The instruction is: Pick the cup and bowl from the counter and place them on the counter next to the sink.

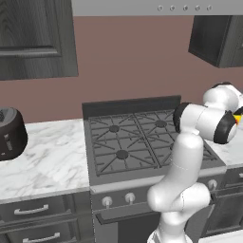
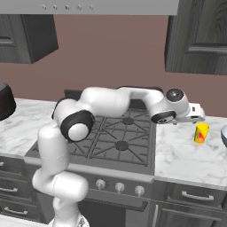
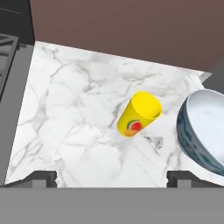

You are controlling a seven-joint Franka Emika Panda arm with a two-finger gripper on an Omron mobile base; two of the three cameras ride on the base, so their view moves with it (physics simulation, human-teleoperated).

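The bowl [image 3: 202, 131] is being cut off by the right edge of the hand view, so only its left part is showing, and in the right base view only a thin pale slice of it [image 2: 224, 135] is appearing at the right border. In the left base view the white arm is covering most of the cup [image 1: 237, 116]; just a small yellow piece is peeking out at the right edge. The hand [image 3: 112, 179] is hanging above the cup [image 3: 139, 113] with its two dark fingertips [image 3: 40, 178] standing wide apart, so it is open and holding nothing. In the right base view the hand [image 2: 195, 116] is sitting a little above and to the left of the cup [image 2: 201, 132]. The cup is standing upright on the desk [image 3: 74, 113], just beside the bowl but apart from it, with its red-orange mark facing the camera. The desk is white marble with grey veins and is lying to the right of the dark gas stove [image 2: 116, 138]. More of the desk [image 1: 47, 156] is lying left of the stove, carrying a dark round appliance [image 1: 10, 133] that is partly cut off. A brown wall [image 2: 111, 57] and dark cabinets [image 1: 33, 38] are standing behind.
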